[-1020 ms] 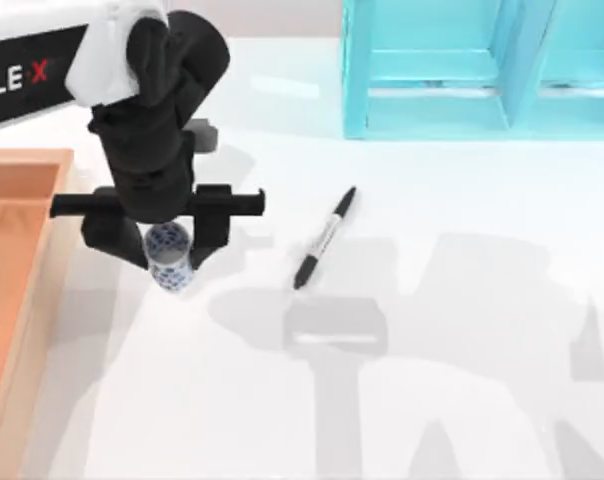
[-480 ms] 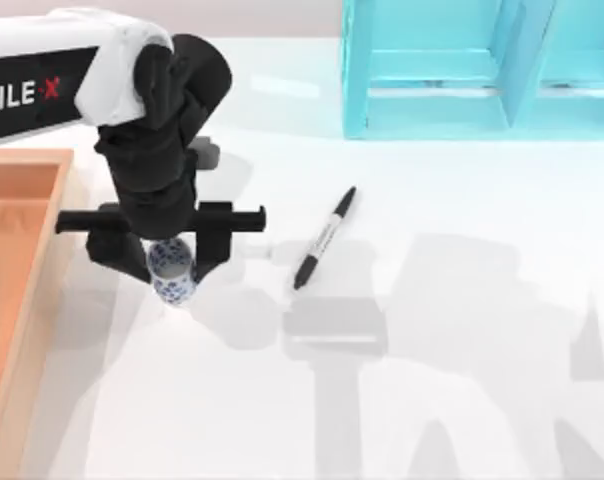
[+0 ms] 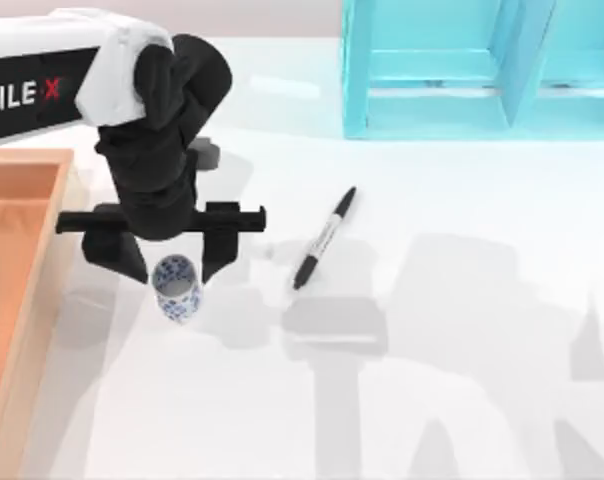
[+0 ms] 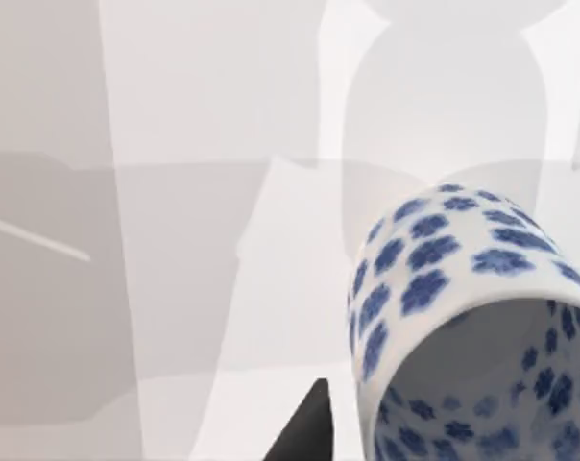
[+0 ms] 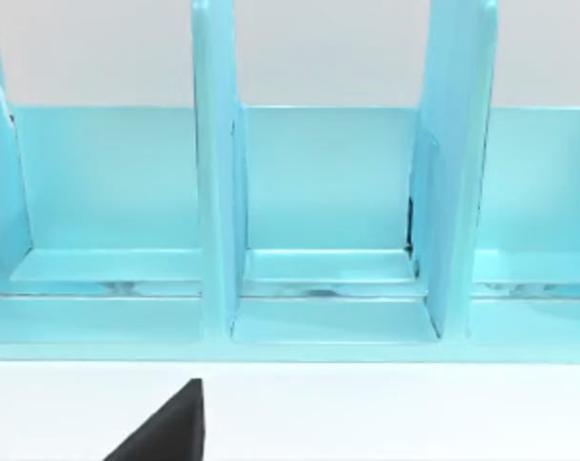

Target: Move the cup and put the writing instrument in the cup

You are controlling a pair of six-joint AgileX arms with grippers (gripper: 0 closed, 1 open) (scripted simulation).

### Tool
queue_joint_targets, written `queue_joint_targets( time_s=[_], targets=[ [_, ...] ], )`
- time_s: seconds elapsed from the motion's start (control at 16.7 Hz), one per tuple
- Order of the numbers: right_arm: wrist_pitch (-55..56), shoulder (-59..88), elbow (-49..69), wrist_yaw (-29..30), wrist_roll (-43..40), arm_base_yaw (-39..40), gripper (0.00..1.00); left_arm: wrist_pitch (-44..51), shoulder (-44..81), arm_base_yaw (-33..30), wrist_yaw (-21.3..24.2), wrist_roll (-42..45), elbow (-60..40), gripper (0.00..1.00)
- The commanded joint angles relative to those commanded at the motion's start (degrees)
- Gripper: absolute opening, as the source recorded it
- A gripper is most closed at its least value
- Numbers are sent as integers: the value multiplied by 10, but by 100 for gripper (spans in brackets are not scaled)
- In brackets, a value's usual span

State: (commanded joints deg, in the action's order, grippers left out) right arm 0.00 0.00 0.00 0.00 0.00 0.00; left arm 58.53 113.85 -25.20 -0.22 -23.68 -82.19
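the cup [image 3: 177, 288] stands upright on the white table [image 3: 432, 400], left of centre in the top view, its open mouth facing up. the left gripper [image 3: 175, 262] hangs right over it, its two black fingers [image 3: 218, 250] spread wide, one on each side of the cup; there looks to be a sliver of gap between pads and porcelain, though the overhead angle makes that hard to be sure of, so the cup seems to be sitting free rather than pinched. in the left wrist view the cup [image 4: 472, 327] looms close with its blue flowers and hollow inside showing, a black fingertip [image 4: 304, 432] just beside it. the writing instrument [image 3: 325, 237] lies flat on the table to the right of the cup, well apart from it, slanted with one end toward the far side. an orange tray [image 3: 22, 300] sits along the left edge. farthest back is a turquoise shelf rack [image 3: 482, 70]; the right wrist view faces its compartments [image 5: 328, 192], and whether the right arm's fingers are open or closed i cannot tell.
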Motion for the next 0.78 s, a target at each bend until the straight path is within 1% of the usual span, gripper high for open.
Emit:
queue_joint_targets(
  time_s=[0.12,0.18,0.78],
  targets=[
    [0,0,0,0,0,0,100,0,0,0,0,0,0,98],
    [0,0,0,0,0,0,100,0,0,0,0,0,0,100],
    [0,0,0,0,0,0,100,8,0,0,0,0,-8,100]
  ],
)
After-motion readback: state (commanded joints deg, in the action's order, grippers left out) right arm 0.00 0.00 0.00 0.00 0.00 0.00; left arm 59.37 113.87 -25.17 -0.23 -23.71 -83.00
